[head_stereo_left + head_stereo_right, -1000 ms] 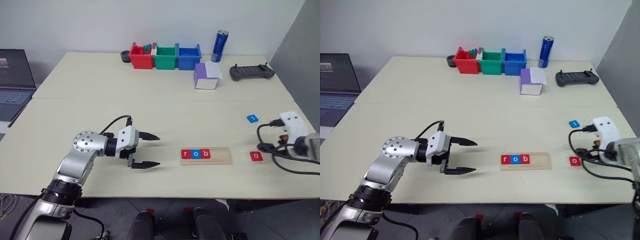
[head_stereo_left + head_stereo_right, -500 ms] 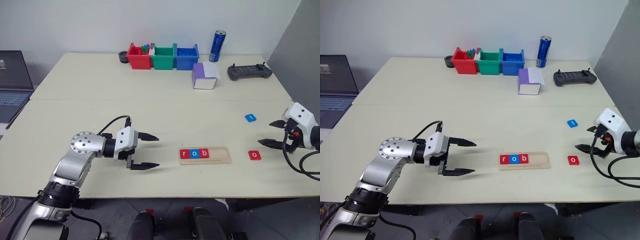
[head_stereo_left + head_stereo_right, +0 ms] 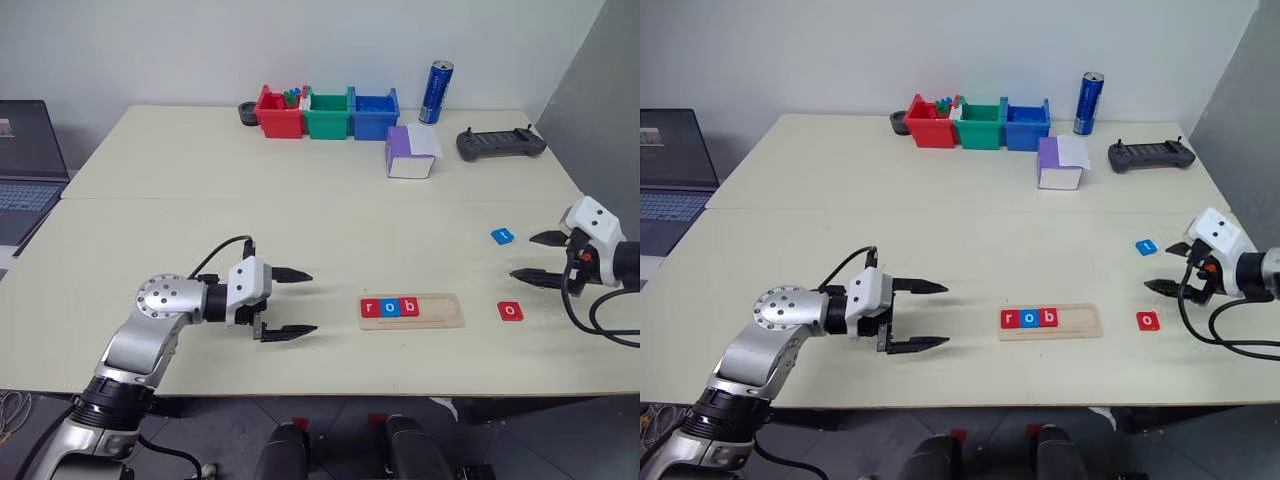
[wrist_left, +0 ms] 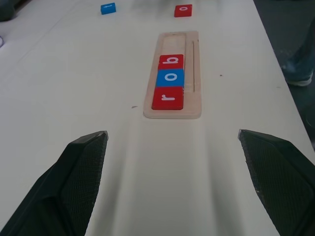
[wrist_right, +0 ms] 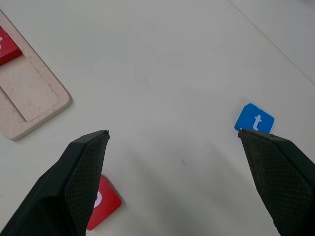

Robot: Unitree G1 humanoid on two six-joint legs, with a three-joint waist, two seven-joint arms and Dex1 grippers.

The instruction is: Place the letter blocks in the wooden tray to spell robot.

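Observation:
The wooden tray (image 3: 440, 311) lies near the table's front edge with three letter blocks in its left part: red r (image 3: 371, 308), blue o (image 3: 390, 307), red b (image 3: 408, 307). A loose red o block (image 3: 510, 311) lies right of the tray, and a blue t block (image 3: 502, 236) farther back. My right gripper (image 3: 530, 258) stands open at the right, between those two loose blocks and holding nothing. Left of the tray my left gripper (image 3: 302, 302) stands open and empty, pointing at the tray (image 4: 173, 73).
Red (image 3: 280, 112), green (image 3: 329, 112) and blue (image 3: 374, 113) bins line the far edge beside a blue can (image 3: 436, 92). A purple-and-white box (image 3: 410, 153) and a black controller (image 3: 501, 143) sit at the back right. A laptop (image 3: 30, 160) is at far left.
My right arm has risen a little and turned, so its open fingers now point left between the loose o and t blocks. The left gripper stays put.

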